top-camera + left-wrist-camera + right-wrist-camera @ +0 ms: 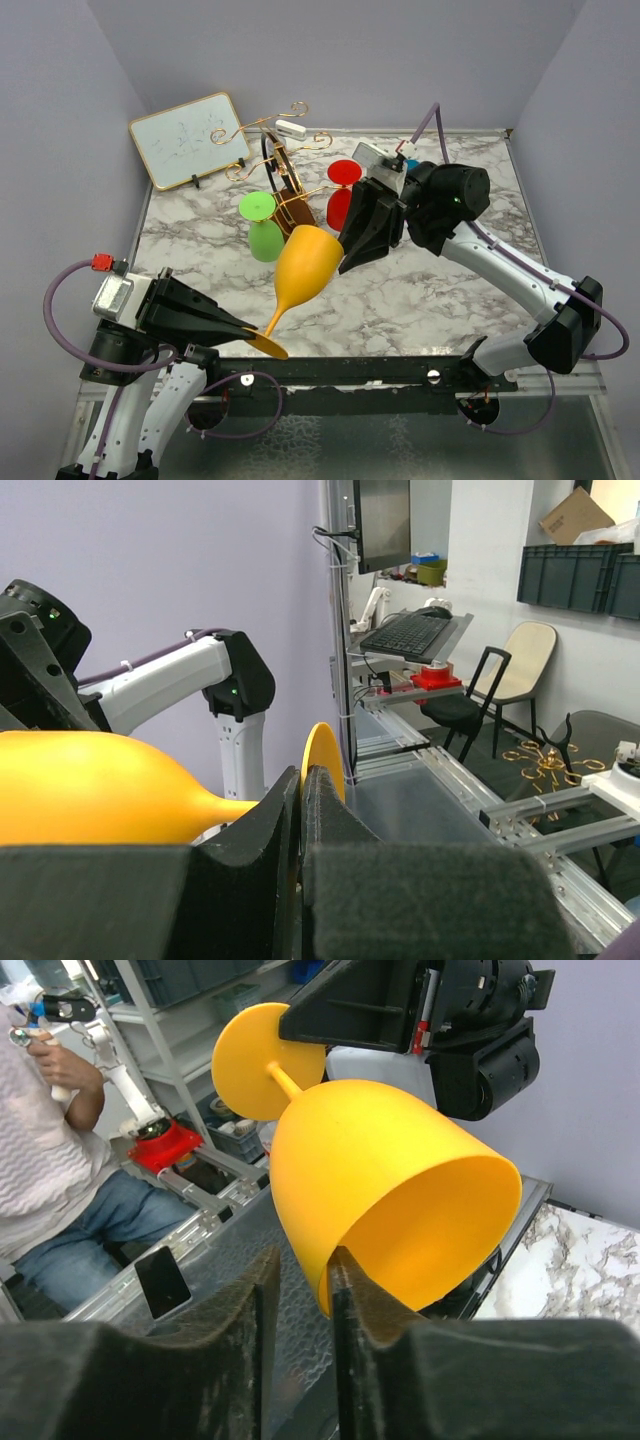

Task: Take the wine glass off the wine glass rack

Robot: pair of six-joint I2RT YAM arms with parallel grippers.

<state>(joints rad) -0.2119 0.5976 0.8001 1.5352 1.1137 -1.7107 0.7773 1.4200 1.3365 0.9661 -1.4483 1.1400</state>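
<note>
Over the near part of the marble table (430,290), apart from the wine glass rack (283,180), I hold the orange wine glass (303,265) slantwise in the air. My left gripper (260,334) is clamped on its flat foot, low and near-left. The stem runs up and away to the right, and the bowl's mouth faces my right gripper (348,263). Those jaws stand narrowly apart astride the rim, one finger inside the bowl; whether they pinch it I cannot tell. A green glass (264,232) and a red glass (342,195) hang foot-up on the rack.
</note>
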